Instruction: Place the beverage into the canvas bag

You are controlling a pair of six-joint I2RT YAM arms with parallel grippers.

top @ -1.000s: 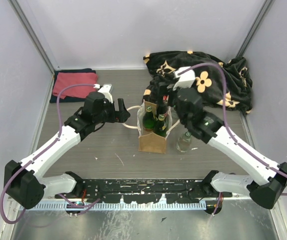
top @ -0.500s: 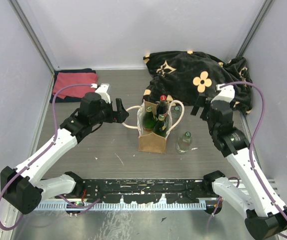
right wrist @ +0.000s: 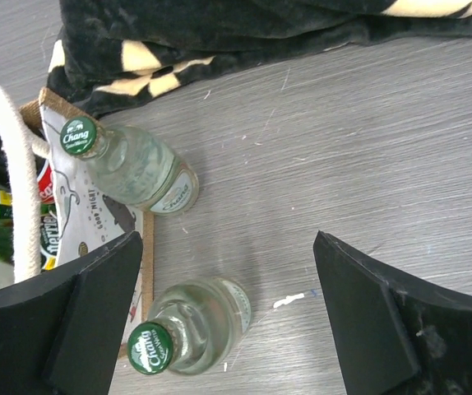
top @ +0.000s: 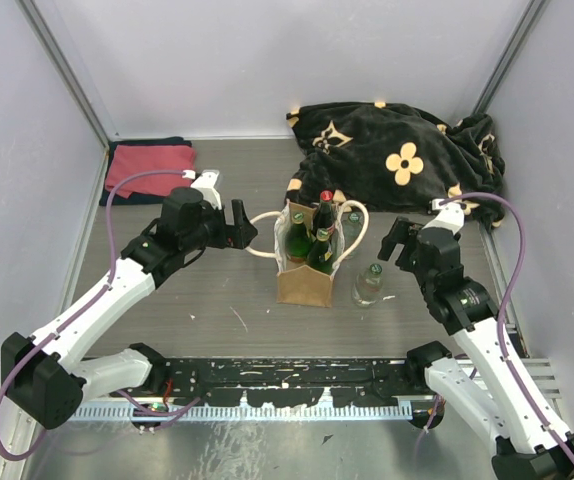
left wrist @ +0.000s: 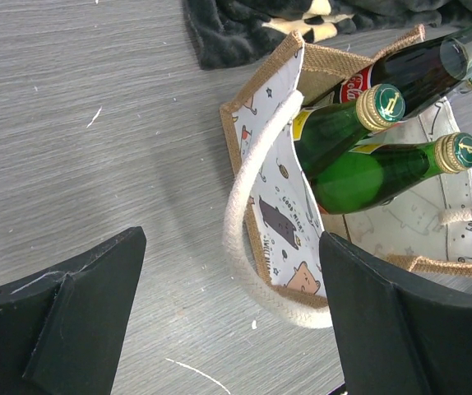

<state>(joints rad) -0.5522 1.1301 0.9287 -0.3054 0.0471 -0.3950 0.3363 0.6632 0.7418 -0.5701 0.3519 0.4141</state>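
Note:
The canvas bag (top: 303, 282) stands mid-table, tan with cream rope handles (left wrist: 240, 239), holding two green bottles (left wrist: 359, 169) and a dark one (top: 324, 212). A clear glass beverage bottle (top: 367, 284) with a green cap stands on the table just right of the bag. In the right wrist view this bottle (right wrist: 199, 319) lies below and between the spread fingers, nearer the left one. A second clear bottle (right wrist: 137, 167) stands farther back against the bag's right side. My right gripper (top: 395, 242) is open and empty. My left gripper (top: 239, 222) hangs open left of the bag, by the left handle.
A black blanket with cream flowers (top: 407, 160) is bunched at the back right, close behind the bag. A folded red towel (top: 148, 167) lies at the back left. Grey walls close in on both sides.
My right arm has swung away from above the bag to the right, then come back down beside the clear bottle. The left arm has barely moved.

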